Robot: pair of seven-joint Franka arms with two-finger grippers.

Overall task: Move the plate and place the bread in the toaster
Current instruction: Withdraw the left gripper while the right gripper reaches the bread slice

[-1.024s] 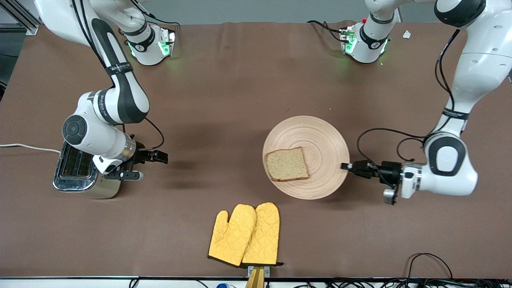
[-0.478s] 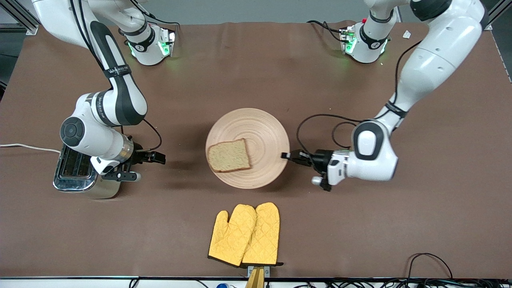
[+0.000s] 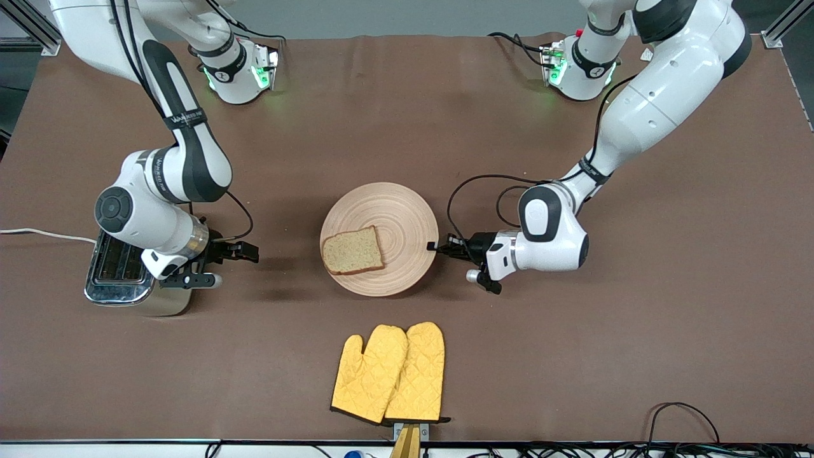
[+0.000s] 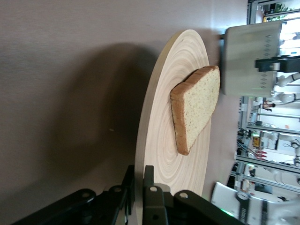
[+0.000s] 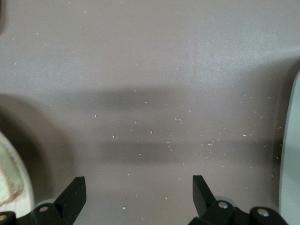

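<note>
The round pale wooden plate (image 3: 394, 219) is at the table's middle, with the square bread slice (image 3: 353, 250) lying on it toward the right arm's end. My left gripper (image 3: 435, 247) is shut on the plate's rim at the left arm's end. In the left wrist view the fingers (image 4: 139, 176) clamp the rim of the plate (image 4: 159, 117), which carries the bread (image 4: 197, 108). The cream toaster (image 3: 121, 273) stands at the right arm's end and also shows in the left wrist view (image 4: 251, 61). My right gripper (image 3: 232, 264) is open and empty beside the toaster, between it and the plate (image 5: 139, 187).
Yellow oven mitts (image 3: 389, 372) lie nearer the front camera than the plate. The toaster's white cord (image 3: 38, 234) runs off the table's edge. Cables (image 3: 680, 413) lie along the front edge. Bare brown table (image 3: 286, 267) separates the plate from the right gripper.
My left gripper has carried the plate with the bread from the left arm's end to the table's middle, toward the toaster. The right gripper has barely moved.
</note>
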